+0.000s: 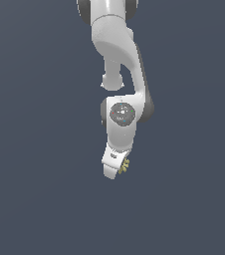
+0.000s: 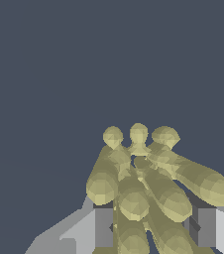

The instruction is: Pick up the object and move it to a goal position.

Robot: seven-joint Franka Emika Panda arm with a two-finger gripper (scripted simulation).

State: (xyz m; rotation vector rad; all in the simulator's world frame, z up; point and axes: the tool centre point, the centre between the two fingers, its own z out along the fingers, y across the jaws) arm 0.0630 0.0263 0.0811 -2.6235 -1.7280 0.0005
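Olive-yellow lumpy object (image 2: pixel 148 193) close to the wrist camera, clamped between the white gripper's (image 1: pixel 115 167) fingers (image 2: pixel 103 227), prongs poking out sideways

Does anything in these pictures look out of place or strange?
Nothing looks damaged or spilled. The olive-yellow object sits between the fingers of the gripper; in the exterior view only a few prongs show beside the white gripper. No goal marker is visible in either view.

Olive-yellow lumpy object (image 2: pixel 148 191), many rounded prongs, wedged between the gripper (image 2: pixel 151 225) fingers
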